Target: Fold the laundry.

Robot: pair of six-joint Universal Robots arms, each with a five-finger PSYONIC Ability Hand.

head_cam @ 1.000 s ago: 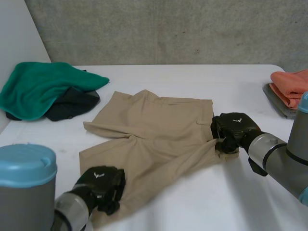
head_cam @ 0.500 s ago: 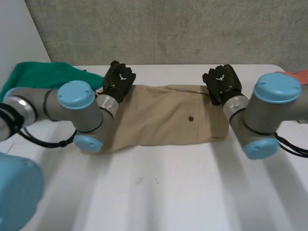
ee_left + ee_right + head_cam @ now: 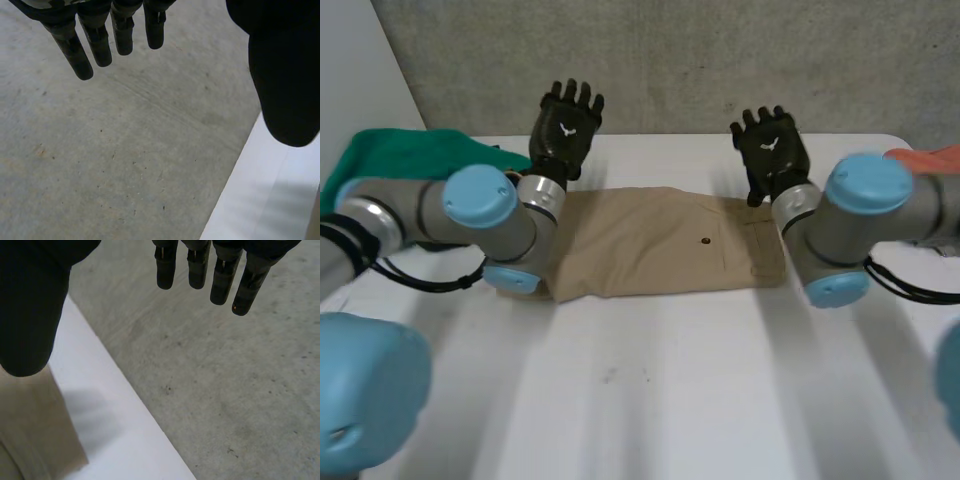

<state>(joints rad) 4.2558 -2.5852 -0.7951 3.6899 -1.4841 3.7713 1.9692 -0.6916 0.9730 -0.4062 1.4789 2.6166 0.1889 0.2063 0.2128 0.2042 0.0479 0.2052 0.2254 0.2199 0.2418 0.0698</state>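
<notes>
Wall (image 3: 720,60): grey concrete, mottled, marked with faint scratches, lighter streaks and small dark specks. It is set along the whole far side of the desk.

Side panel (image 3: 355,70): plain white and smooth. It is joined to the concrete at the left end and is carried forward along the desk's left side.

Desk (image 3: 670,400): white, matt, flat top, rounded at the far right corner. In both wrist views its far edge is seen directly against the concrete.

Light: soft and even; no glare is thrown on wall or desk.
</notes>
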